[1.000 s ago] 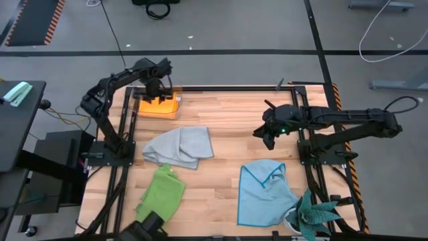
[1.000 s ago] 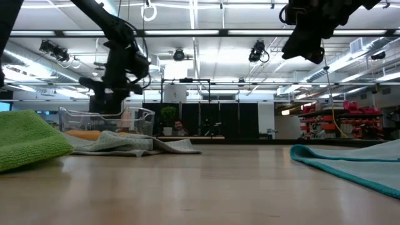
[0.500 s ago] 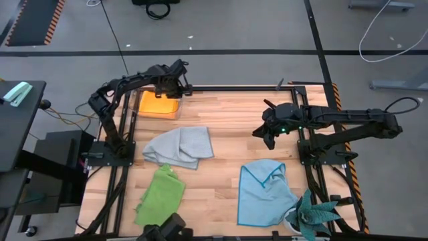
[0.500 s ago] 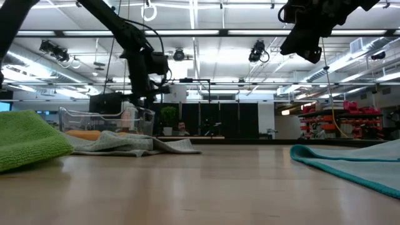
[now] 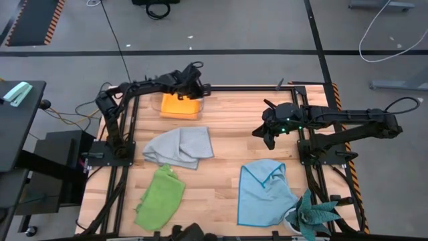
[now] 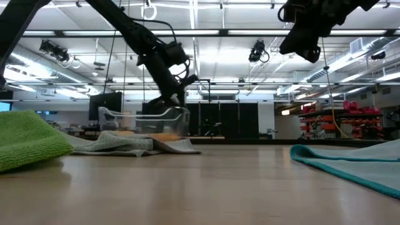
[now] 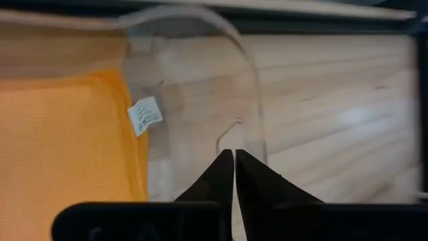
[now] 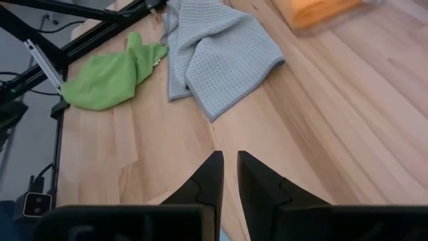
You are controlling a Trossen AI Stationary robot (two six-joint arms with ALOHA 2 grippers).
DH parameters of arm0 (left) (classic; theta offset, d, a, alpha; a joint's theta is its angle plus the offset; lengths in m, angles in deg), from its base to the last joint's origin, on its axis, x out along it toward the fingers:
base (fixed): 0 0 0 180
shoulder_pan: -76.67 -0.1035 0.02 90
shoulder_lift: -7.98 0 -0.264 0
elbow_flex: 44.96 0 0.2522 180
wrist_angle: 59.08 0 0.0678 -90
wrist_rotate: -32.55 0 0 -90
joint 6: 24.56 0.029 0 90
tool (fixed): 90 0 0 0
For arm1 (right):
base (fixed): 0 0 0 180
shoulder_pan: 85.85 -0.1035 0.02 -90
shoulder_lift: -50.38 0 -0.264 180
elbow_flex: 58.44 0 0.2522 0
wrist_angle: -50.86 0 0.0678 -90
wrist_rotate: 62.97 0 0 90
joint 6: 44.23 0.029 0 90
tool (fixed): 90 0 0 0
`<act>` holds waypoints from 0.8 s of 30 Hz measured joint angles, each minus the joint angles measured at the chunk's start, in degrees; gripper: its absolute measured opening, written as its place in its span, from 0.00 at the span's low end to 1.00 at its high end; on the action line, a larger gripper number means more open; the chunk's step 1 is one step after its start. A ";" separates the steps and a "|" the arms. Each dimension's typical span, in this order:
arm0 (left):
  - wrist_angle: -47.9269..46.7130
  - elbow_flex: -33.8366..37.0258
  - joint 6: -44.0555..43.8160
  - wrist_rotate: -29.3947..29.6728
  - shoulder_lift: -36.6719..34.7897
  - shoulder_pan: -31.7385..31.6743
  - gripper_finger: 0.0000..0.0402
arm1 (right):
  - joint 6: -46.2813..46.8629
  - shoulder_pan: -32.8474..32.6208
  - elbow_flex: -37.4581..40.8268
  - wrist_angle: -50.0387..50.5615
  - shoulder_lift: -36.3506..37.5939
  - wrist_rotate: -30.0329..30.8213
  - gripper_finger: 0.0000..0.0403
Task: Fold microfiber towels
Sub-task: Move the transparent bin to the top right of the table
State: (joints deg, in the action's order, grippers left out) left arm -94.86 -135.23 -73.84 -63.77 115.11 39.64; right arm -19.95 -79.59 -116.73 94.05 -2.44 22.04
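One towel done, we'd say: the orange-yellow towel (image 5: 180,105) lies in the clear box (image 5: 198,110), left gripper (image 5: 196,79) clamped on its rim; grey towel (image 5: 180,146), lime green towel (image 5: 160,196) and light blue towel (image 5: 265,191) lie unfolded, right gripper (image 5: 268,138) hovering, fingers slightly apart.

Your table (image 5: 227,127): wooden, centre of frame.
Box (image 5: 181,106): upper left.
Grey towel (image 5: 180,146): left of centre.
Green towel (image 5: 161,196): lower left.
Blue towel (image 5: 262,191): lower right.
Plant (image 5: 314,217): bottom right corner.

You have four soft microfiber towels: one orange-yellow (image 5: 179,104), one grey (image 5: 180,147), one light blue (image 5: 263,191), one lime green (image 5: 161,196); one clear plastic box (image 5: 182,107); one teal spiky-leaved plant (image 5: 314,217).
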 joint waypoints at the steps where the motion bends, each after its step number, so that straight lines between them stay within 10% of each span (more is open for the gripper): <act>1: 1.68 0.00 -0.62 -0.02 0.00 0.51 0.04 | -0.02 0.00 0.00 -0.28 0.00 0.00 0.12; 15: 13.52 -16.27 -2.68 -6.16 13.57 7.19 0.02 | 1.98 0.88 0.00 -3.28 0.00 0.25 0.12; 24: -5.85 -39.75 11.86 -7.41 16.04 7.68 0.06 | 3.97 2.26 0.00 -5.86 0.09 0.45 0.12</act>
State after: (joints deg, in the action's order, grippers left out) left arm -100.71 -174.98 -61.98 -71.18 131.15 47.32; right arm -15.98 -77.34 -116.73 88.19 -2.35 22.49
